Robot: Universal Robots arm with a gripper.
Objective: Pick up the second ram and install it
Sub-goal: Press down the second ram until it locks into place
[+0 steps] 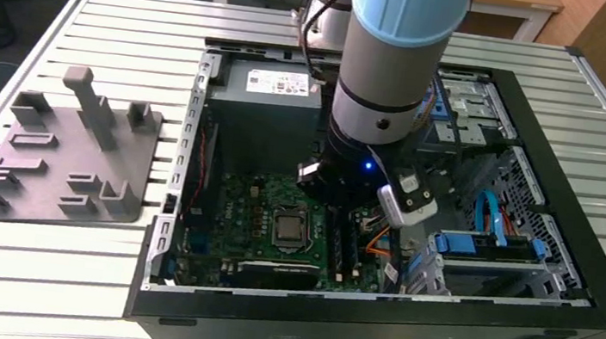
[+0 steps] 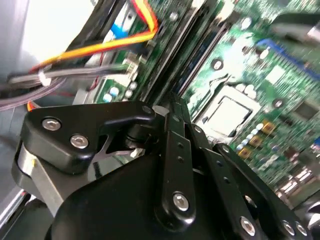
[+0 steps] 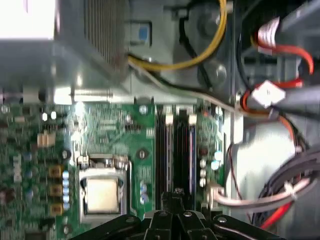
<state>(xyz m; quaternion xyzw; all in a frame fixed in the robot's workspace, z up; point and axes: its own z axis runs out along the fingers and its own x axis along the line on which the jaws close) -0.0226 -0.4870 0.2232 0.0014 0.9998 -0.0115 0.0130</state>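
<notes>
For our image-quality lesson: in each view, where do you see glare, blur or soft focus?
Exterior view: even light, a blue lamp glowing on the arm. Second wrist view: claw sharp, motherboard soft, white glare beside it. First wrist view: blown-out corner patch, memory slots slightly blurred.

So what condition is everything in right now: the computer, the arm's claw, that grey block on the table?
Computer case: lying flat, side panel off, insides exposed.
Gripper: down inside the case, over the memory slots.
Memory slots: long, dark, running side by side beside the processor socket.
Processor socket: uncovered, metal lid bare, no cooler on it.
Grey holder block: on the slatted table beside the case, its pegs upright.
</notes>
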